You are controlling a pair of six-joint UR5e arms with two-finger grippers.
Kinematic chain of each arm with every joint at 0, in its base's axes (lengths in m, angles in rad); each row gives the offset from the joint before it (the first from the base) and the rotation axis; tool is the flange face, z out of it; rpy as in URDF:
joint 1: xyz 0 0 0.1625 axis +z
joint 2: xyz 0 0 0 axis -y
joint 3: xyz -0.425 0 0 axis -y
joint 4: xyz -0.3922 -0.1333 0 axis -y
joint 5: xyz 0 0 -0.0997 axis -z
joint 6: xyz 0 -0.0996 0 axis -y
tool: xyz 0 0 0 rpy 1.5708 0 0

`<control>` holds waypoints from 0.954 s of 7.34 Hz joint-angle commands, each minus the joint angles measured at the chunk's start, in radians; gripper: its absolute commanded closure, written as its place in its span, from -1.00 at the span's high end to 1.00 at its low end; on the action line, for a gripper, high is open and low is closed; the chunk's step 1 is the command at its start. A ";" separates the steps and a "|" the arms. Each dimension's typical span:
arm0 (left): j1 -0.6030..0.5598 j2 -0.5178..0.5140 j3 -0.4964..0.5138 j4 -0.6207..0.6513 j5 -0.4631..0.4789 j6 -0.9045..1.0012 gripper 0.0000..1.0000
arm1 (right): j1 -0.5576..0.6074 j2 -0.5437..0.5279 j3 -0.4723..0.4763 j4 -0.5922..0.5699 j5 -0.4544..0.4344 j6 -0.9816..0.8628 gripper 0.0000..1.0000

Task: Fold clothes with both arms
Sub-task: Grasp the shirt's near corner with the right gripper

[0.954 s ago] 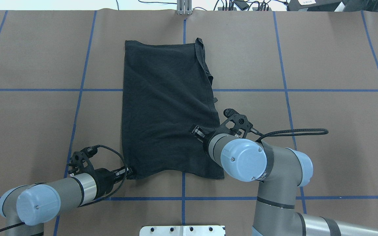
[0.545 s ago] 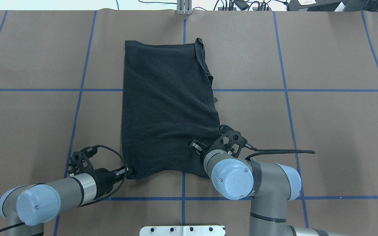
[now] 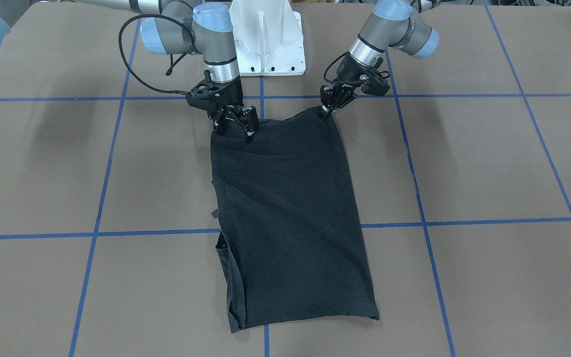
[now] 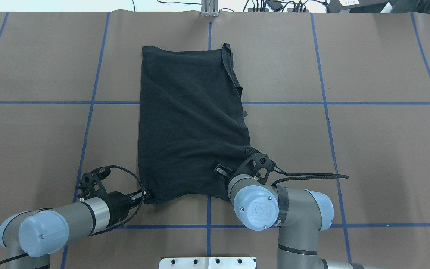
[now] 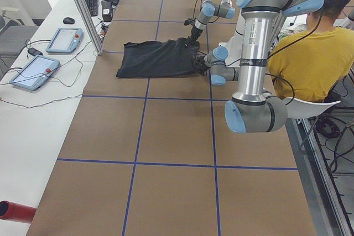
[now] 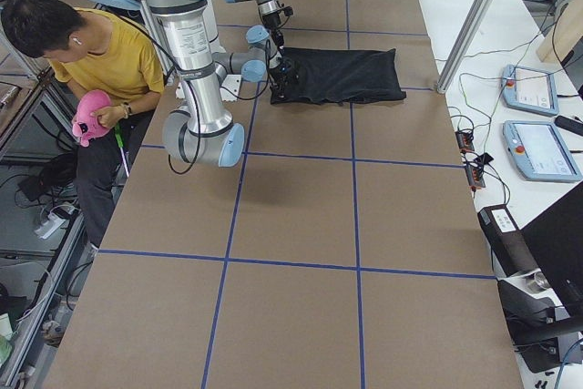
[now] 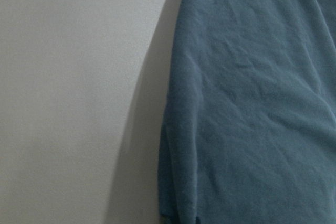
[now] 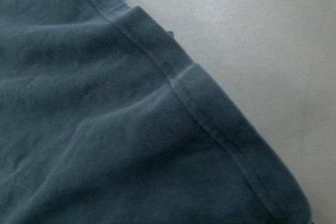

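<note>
Item: one black T-shirt, folded to a long narrow panel, plain side up, lying flat near the middle of the desk, its length running away from the robot, a sleeve edge showing along its right side. Desk surface: brown covering, gridded with blue tape lines. Left arm: low and stretched along the desk; left hand at the shirt's near left corner, fingers drawn together and pinching that corner, which rises slightly to meet them. Right arm: wrist pointing steeply down over the near right corner; right hand with fingers spread apart, tips at the cloth, gripping nothing. Shirt's near hem bows inward between the two hands. Fixture: white base plate behind both arms. Bystander: seated person in a yellow top beside the desk.
</note>
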 commanded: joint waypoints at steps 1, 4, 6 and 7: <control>0.000 0.000 0.000 0.000 0.000 0.000 -1.00 | 0.002 0.025 -0.024 0.001 0.000 0.008 0.42; 0.000 -0.001 0.002 0.000 0.000 0.002 -1.00 | 0.008 0.034 -0.015 0.004 0.000 0.011 -1.00; 0.000 -0.001 0.000 0.000 0.000 0.002 -1.00 | 0.010 0.033 -0.015 0.004 0.000 0.011 -1.00; 0.000 -0.001 0.000 0.000 0.000 0.002 -1.00 | 0.013 0.034 -0.013 0.004 0.000 0.013 -1.00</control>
